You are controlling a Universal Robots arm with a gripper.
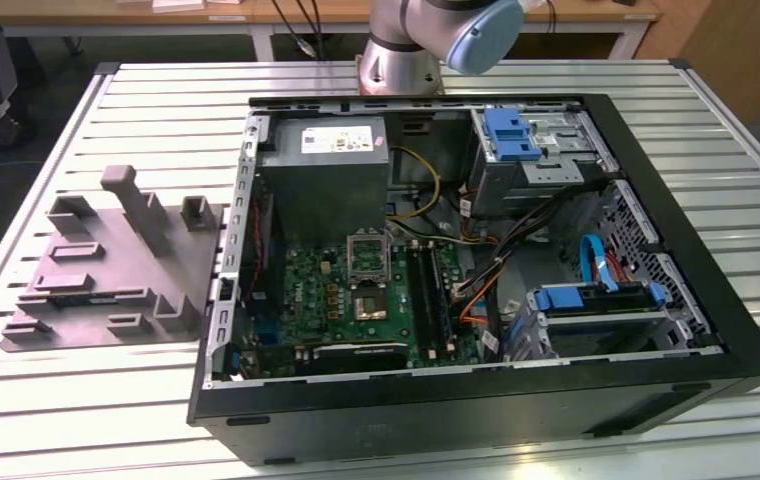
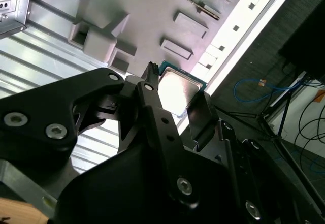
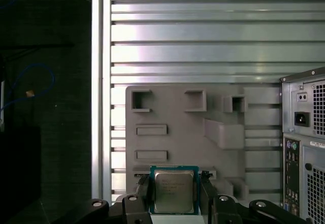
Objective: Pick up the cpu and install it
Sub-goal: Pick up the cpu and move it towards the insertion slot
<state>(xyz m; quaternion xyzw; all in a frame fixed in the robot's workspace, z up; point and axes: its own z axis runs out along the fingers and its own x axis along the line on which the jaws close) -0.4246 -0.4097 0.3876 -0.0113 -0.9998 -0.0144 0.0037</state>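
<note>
The cpu (image 3: 174,191), a small square chip with a silvery top and green rim, sits between my gripper's (image 3: 174,182) two black fingers (image 3: 143,192), which are shut on its opposite edges. The second wrist view shows the same hold: the cpu (image 2: 177,88) clamped by the gripper (image 2: 175,101). I hold it high above the grey plastic tray (image 3: 177,107), near the tray's edge. In the exterior view the open computer case (image 1: 700,300) lies on the table, with the silvery-framed socket (image 1: 371,302) on the green motherboard (image 1: 313,295).
The grey tray (image 1: 100,280) with upright blocks lies at the exterior view's left of the case. A grey power-supply box (image 1: 324,160), drive cages with blue clips (image 1: 511,135) and loose cables (image 1: 514,250) crowd the case. The arm's base (image 1: 400,60) stands behind it. The slatted table's edge (image 3: 101,82) is close by.
</note>
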